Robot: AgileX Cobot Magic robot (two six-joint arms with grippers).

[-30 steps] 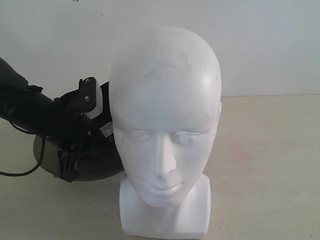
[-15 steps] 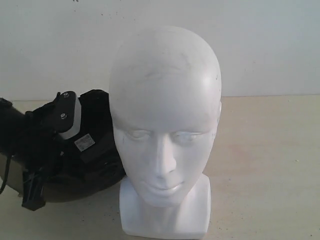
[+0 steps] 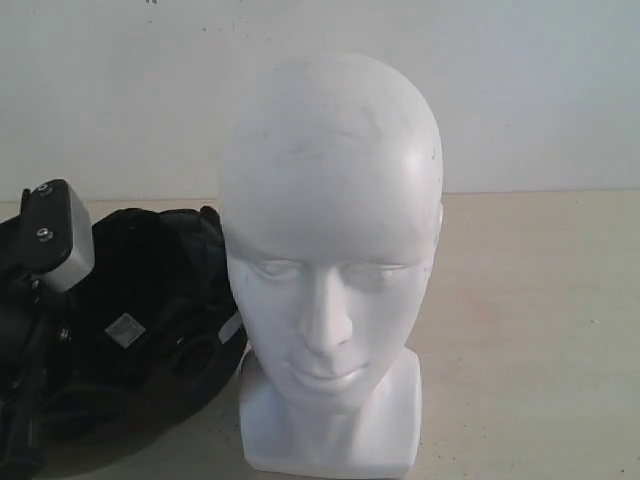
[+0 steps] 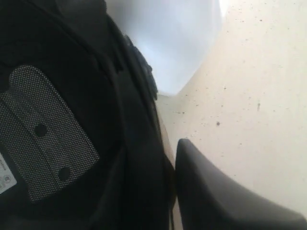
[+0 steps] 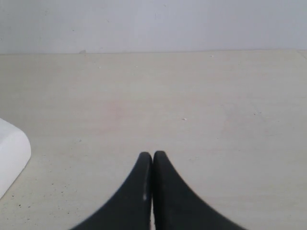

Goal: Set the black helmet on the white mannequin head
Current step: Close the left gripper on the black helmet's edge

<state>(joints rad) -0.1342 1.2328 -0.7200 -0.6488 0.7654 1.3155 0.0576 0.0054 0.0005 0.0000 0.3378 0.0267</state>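
The white mannequin head point(image 3: 330, 250) stands upright on its squared base in the middle of the exterior view, bare. Just to its left is the black helmet point(image 3: 150, 300), low by the table, its padded inside turned toward the camera. My left gripper point(image 4: 163, 163) is shut on the helmet's rim: one finger point(image 4: 206, 187) lies against the outer shell, the other is hidden inside the padding point(image 4: 48, 129). My right gripper point(image 5: 152, 155) is shut and empty, low over the table, with a corner of the mannequin base point(image 5: 12, 153) off to one side.
The pale wooden table point(image 3: 540, 320) stretches to the right of the head, with a white wall behind it. The left arm's white wrist block point(image 3: 55, 240) sits at the far left edge.
The left arm has swung left and down with the helmet. The helmet has turned so that its padded inside now faces the camera. The mannequin head has not moved.
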